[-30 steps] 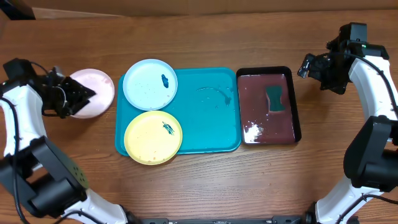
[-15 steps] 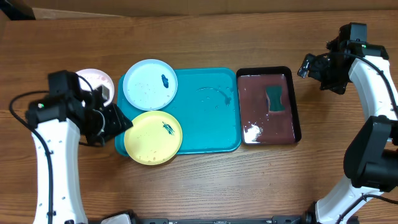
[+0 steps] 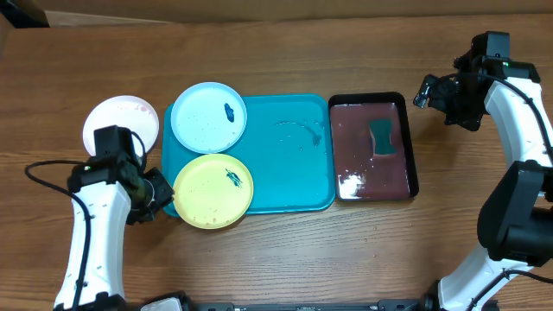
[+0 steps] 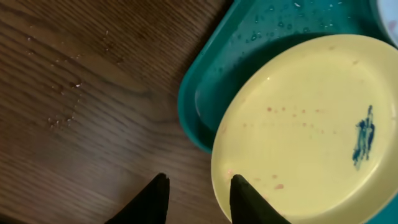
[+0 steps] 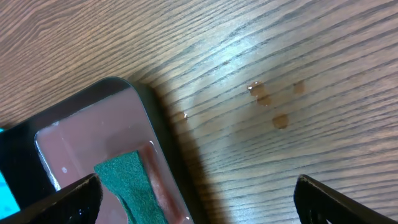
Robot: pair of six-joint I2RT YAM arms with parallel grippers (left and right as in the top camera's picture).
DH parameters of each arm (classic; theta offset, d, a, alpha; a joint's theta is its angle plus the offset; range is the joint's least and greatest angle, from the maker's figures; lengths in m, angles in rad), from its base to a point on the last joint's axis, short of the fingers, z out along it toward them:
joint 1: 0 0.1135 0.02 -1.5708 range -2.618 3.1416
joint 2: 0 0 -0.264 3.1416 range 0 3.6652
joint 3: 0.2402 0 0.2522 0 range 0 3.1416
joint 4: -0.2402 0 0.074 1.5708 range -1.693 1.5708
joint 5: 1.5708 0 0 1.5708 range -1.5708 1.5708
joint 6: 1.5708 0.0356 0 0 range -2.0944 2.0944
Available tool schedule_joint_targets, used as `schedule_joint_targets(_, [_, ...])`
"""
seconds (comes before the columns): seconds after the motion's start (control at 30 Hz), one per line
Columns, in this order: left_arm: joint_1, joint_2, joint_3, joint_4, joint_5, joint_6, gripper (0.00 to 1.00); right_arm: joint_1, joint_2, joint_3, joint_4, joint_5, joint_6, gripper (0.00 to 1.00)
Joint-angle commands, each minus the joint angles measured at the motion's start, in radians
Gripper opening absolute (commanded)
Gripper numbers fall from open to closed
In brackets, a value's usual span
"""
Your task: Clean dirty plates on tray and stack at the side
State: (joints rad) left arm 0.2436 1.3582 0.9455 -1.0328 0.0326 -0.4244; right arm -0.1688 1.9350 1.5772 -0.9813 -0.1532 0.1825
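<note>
Left pincer (image 4: 198,190) beside yellow-green plate (image 4: 305,124)

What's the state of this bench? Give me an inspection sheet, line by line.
Surface: wooden table, a few droplets at far right.
Job's things: teal tray, wet; blue plate and yellow plate on it, each with a dark smudge; white plate on the table, left of the tray.
Clutter: black tray holding brownish water and a green sponge.
Hands: left hand open beside the yellow plate's rim; right hand open, empty, by the black tray.
Cables: black cable beside the left arm.
Surroundings: nothing seen.
</note>
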Motion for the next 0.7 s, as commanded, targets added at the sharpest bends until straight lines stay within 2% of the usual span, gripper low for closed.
schedule_joint_targets(0.0, [-0.002,0.021,-0.064,0.057,0.034,-0.026,0.31,0.002,-0.010,-0.004,0.003,-0.002,0.001,1.00])
schedule_joint_targets(0.23, [-0.002,0.029,-0.163,0.191,0.100,-0.026,0.28,0.002,-0.010,-0.004,0.003,-0.002,0.001,1.00])
schedule_joint_targets(0.33, [-0.002,0.029,-0.192,0.227,0.122,-0.025,0.24,0.002,-0.010,-0.004,0.003,-0.002,0.001,1.00])
schedule_joint_targets(0.5, [-0.002,0.029,-0.216,0.238,0.121,-0.025,0.18,0.002,-0.010,-0.004,0.003,-0.002,0.001,1.00])
schedule_joint_targets(0.67, [-0.002,0.029,-0.240,0.255,0.121,-0.025,0.18,0.002,-0.010,-0.004,0.003,-0.002,0.001,1.00])
